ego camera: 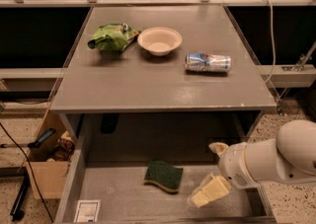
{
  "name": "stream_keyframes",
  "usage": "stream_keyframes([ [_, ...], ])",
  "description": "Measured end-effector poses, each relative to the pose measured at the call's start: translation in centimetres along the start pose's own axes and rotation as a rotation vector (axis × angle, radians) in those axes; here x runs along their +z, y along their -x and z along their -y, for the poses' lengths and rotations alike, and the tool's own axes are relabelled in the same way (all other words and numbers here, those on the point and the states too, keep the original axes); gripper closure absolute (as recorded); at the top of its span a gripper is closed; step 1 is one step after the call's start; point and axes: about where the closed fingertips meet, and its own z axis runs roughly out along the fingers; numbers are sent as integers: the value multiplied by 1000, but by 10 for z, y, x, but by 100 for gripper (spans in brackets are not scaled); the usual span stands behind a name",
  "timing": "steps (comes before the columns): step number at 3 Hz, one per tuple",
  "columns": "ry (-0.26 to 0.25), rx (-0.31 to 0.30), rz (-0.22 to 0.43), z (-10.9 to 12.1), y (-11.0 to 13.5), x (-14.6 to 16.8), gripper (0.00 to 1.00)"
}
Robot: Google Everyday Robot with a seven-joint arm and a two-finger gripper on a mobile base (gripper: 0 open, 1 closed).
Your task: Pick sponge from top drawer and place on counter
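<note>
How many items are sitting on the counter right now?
3: a green snack bag at back left, a white bowl beside it, a can lying at right. None looks hidden. The sponge lies in the top drawer; the gripper hovers to its right, open.

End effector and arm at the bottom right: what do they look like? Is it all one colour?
No, there are two colours. The arm is smooth, rounded and glossy white, like thick tubing. Its end effector, over the right side of the open drawer, has two pale yellowish, blocky fingers that stand apart. No cables, labels or markings show on either part.
</note>
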Motion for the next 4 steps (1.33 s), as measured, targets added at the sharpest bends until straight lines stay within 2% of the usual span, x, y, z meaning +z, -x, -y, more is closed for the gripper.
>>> stream_keyframes([
  [1, -64, 14, 7, 9, 0, 24, 0],
  [2, -122, -17, -4, 15, 2, 44, 0],
  [3, -154, -64, -21, 13, 3, 56, 0],
  [4, -163, -70, -21, 14, 4, 57, 0],
])
